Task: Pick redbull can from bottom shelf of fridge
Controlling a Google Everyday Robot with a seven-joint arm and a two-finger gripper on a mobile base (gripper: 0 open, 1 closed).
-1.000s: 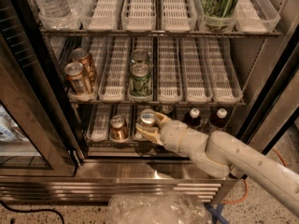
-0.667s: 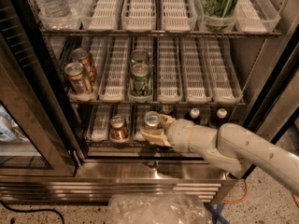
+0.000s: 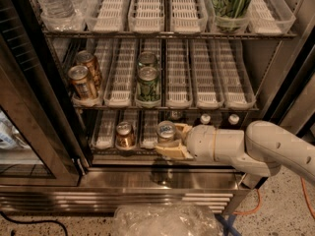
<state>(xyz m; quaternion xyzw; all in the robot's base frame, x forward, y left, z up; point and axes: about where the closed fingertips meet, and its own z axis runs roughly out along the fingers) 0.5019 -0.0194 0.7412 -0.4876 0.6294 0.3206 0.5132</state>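
Note:
The redbull can (image 3: 166, 131), slim and silver with a shiny top, is held lifted at the front of the bottom shelf (image 3: 106, 142) of the open fridge (image 3: 44, 107). My gripper (image 3: 173, 140) reaches in from the right, and its tan fingers (image 3: 172, 153) are closed around the can's sides. A copper-brown can (image 3: 125, 134) stands one lane to the left of it.
The middle rack holds two copper cans (image 3: 83, 77) at left and two green cans (image 3: 148, 82) in the centre. Bottles (image 3: 205, 118) stand at the back of the bottom shelf. The glass door (image 3: 22, 146) hangs open at left. A crumpled plastic bag (image 3: 167, 220) lies on the floor in front.
My arm has swung a little and the wrist has drawn slightly out toward the front. The gripper stays closed on the redbull can at the front of the shelf.

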